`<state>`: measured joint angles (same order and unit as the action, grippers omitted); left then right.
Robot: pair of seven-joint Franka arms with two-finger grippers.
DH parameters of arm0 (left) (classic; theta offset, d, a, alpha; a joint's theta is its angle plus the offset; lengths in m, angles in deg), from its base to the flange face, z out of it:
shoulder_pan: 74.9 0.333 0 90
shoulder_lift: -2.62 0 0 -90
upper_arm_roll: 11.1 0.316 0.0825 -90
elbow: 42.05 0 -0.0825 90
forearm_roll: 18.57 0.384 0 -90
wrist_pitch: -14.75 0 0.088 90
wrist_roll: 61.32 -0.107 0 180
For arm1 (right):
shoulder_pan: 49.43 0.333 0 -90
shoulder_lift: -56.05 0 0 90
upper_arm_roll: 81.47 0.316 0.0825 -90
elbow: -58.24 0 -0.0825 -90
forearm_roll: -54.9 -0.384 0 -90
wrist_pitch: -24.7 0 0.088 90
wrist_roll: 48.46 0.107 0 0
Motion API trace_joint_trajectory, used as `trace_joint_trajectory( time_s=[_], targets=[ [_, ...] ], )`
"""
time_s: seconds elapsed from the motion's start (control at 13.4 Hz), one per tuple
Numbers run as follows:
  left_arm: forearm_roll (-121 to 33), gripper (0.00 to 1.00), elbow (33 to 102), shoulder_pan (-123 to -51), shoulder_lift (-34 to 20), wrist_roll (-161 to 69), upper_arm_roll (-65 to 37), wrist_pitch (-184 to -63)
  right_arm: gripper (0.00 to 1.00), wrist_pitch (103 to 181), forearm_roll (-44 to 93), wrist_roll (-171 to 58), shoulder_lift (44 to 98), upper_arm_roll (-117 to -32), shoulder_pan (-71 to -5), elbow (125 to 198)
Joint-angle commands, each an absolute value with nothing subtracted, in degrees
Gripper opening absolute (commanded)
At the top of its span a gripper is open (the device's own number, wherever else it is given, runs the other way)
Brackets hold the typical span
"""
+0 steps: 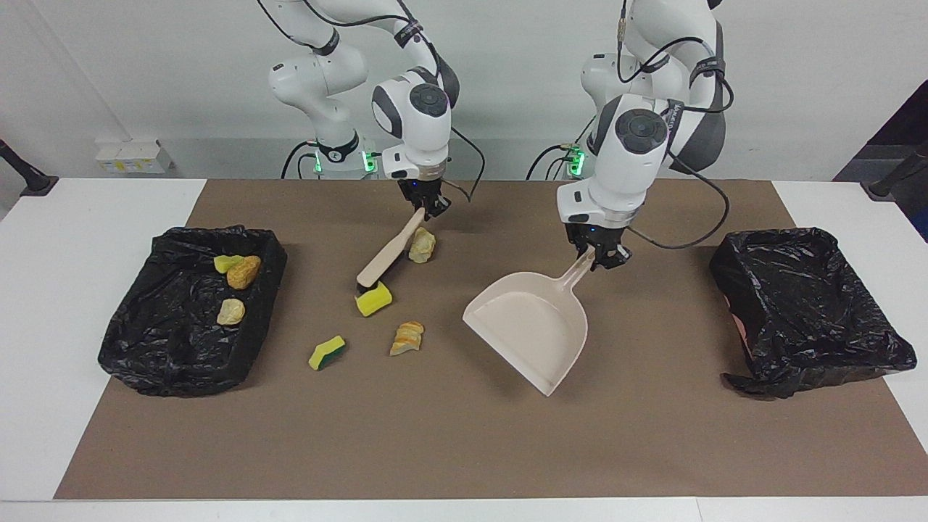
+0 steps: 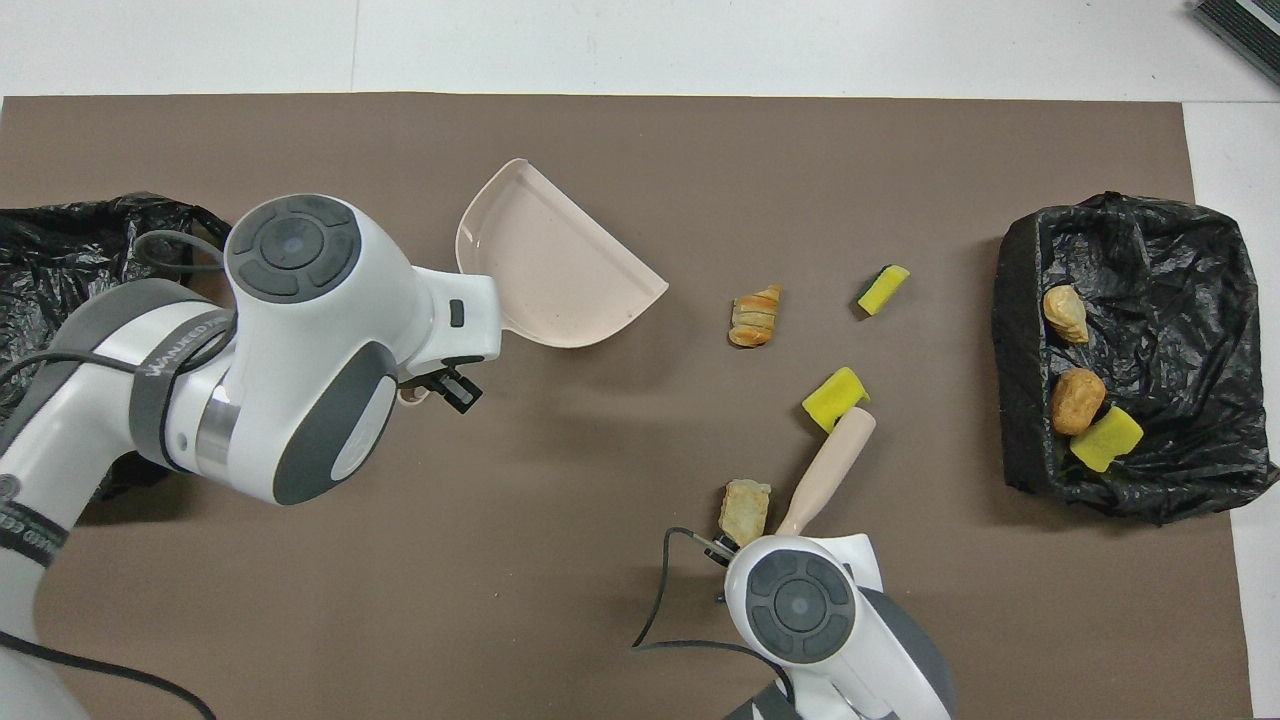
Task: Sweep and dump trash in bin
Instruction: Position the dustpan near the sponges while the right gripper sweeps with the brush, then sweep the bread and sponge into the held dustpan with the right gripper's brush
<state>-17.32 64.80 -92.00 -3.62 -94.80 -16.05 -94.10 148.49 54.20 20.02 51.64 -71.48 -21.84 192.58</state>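
Facing view first: your right gripper [image 1: 429, 209] has its jaws pinching the handle of the beige long-handled brush [image 1: 388, 251], whose bristle end presses against a plain yellow sponge piece [image 1: 373, 299]. A pale tan bread-like lump [image 1: 422, 245] lies just beside the brush handle, nearer to the robots than that sponge. Your left gripper [image 1: 600, 255] has its jaws pinching the handle of the beige plastic dustpan [image 1: 529, 326], which is tilted, its open mouth turned toward the loose scraps. A striped tan-orange bread lump [image 1: 407, 338] and a yellow sponge piece with a green side [image 1: 327, 351] lie between pan and the black-bagged bin [image 1: 152, 348] at the right arm's end, where three scraps sit already. By the look of them these bits are light and soft; they will likely tumble rather than slide, so you want short strokes with the bristles low, not a pinch.

Overhead view now: the four loose scraps cluster between the dustpan [image 2: 560, 270] and the filled bin [image 2: 1180, 300]; the plain sponge [image 2: 836, 397] touches the brush [image 2: 826, 468] tip. A second black-bagged bin [image 2: 60, 250], partly hidden under the left arm, sits at the left arm's end. The brown paper mat [image 2: 640, 140] covers the white worktop [image 2: 700, 45] smoothly, flat going for a sweep. Plain white wall, nothing crowding you.
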Motion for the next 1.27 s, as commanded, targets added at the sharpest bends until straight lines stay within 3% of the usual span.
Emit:
trace_joint_trajectory(
  time_s=[0.0, 0.15, 0.52, 0.9, 1.2],
  targets=[
    [-16.3, 0.0, 72.8, -90.5, 2.1, -102.6, -16.5, -95.5, 0.0, 145.8, 49.0, 11.8, 56.6, -71.2, -23.3, 184.7],
    [-11.5, 0.0, 78.6, -90.5, 5.2, -105.9, -16.5, -100.4, 0.0, 138.7, 48.8, 11.1, 57.8, -71.2, -22.2, 180.3],
    [-9.3, 0.0, 90.3, -91.0, 11.2, -107.9, -16.5, -106.1, 0.0, 131.2, 48.5, 27.1, 53.2, -70.7, -18.2, 180.1],
    [-9.3, 0.0, 92.3, -90.7, 10.9, -107.1, -16.6, -108.6, 0.0, 128.6, 44.4, 42.3, 49.1, -70.7, -13.1, 183.7],
    [-9.3, 0.0, 93.1, -90.2, 10.6, -106.9, -16.6, -109.2, 0.0, 132.7, 39.1, 44.6, 45.9, -70.7, -10.6, 188.2]
  ],
)
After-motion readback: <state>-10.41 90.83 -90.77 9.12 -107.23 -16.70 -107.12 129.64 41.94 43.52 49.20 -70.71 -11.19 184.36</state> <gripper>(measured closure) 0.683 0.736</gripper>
